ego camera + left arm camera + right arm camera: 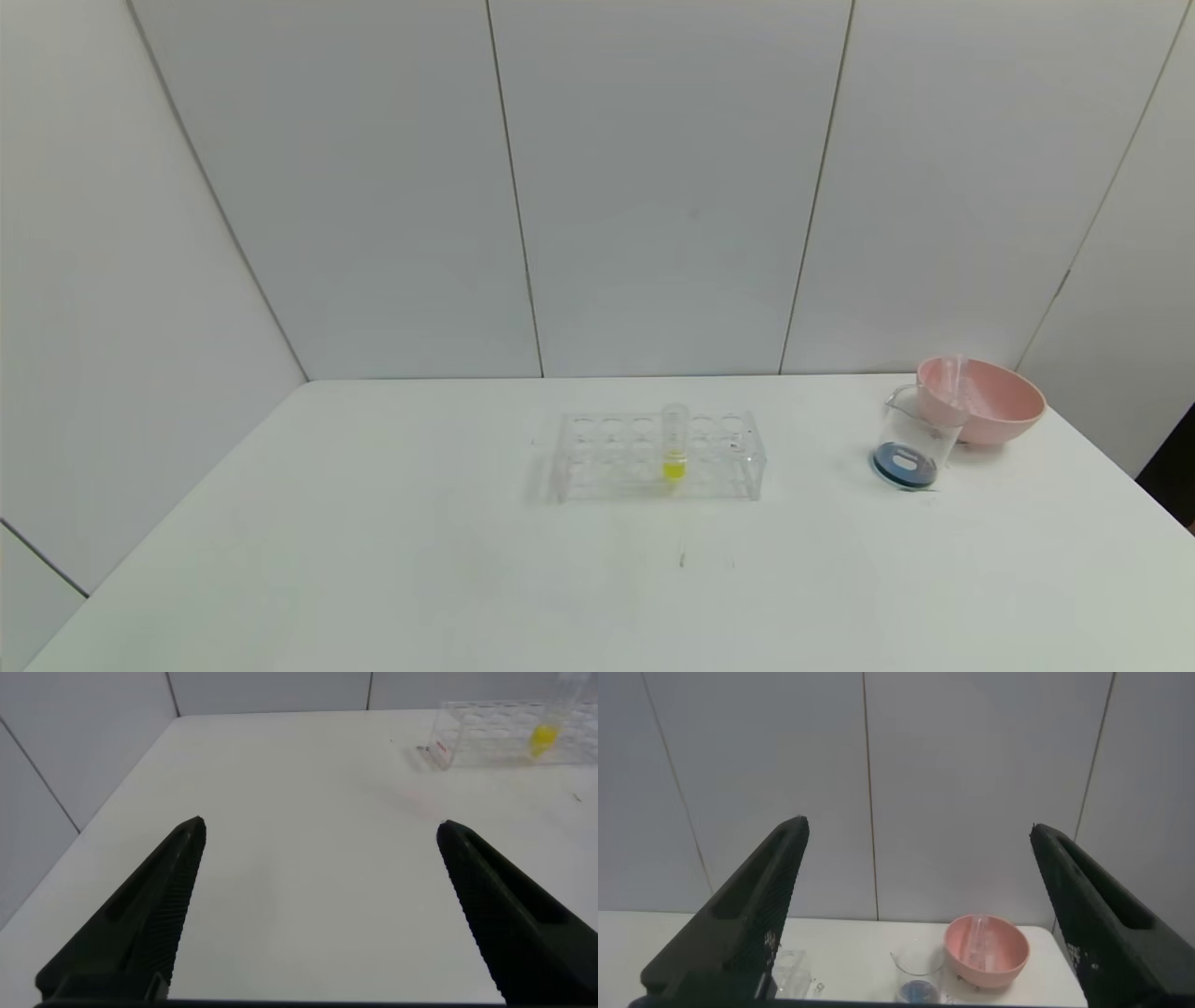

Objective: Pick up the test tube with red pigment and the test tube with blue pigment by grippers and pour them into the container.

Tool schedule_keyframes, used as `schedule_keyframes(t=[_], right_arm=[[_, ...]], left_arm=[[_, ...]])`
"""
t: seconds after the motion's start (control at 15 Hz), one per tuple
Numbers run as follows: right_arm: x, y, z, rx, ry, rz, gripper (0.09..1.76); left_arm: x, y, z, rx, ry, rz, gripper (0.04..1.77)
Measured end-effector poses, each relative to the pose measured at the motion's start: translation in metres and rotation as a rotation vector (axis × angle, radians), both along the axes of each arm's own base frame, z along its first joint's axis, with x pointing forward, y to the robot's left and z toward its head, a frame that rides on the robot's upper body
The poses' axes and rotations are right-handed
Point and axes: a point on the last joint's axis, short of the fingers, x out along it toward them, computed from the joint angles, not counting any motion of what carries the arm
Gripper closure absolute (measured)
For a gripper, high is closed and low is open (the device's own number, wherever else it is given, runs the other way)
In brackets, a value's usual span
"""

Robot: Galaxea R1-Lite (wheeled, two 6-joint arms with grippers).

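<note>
The container, a clear beaker (910,439), stands at the table's right with dark blue liquid in its bottom; it also shows in the right wrist view (918,975). No tube with red or blue liquid is in view. Clear, empty-looking tubes (954,373) lean inside the pink bowl, also seen in the right wrist view (979,943). My left gripper (318,826) is open and empty above the table's left part. My right gripper (917,826) is open and empty, held high and back from the beaker. Neither gripper shows in the head view.
A pink bowl (1004,411) stands just behind the beaker, near the right edge. A clear tube rack (597,457) stands mid-table and holds one yellow-liquid tube (674,443). The white table (373,560) ends at grey wall panels behind and to the left.
</note>
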Motion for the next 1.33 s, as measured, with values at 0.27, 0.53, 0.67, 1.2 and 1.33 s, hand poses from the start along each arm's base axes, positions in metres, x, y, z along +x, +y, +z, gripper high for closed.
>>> schedule_keyframes(t=[0.27,0.53,0.67,1.2,1.33], right_arm=[[-0.076,-0.005,-0.029,-0.05,-0.071,-0.039,0.15],[-0.126,-0.006,-0.073,-0.065,-0.09,-0.08,0.15],[-0.136,-0.005,-0.097,-0.074,-0.111,-0.078,0.15],[-0.105,-0.004,-0.197,-0.081,0.129,-0.077,0.15],[-0.1,-0.004,-0.219,-0.078,0.268,-0.066,0.15]], left_arm=[[0.0,0.0,0.0,0.0,0.0,0.0,0.05],[0.0,0.0,0.0,0.0,0.0,0.0,0.05],[0.0,0.0,0.0,0.0,0.0,0.0,0.05],[0.0,0.0,0.0,0.0,0.0,0.0,0.05],[0.0,0.0,0.0,0.0,0.0,0.0,0.05]])
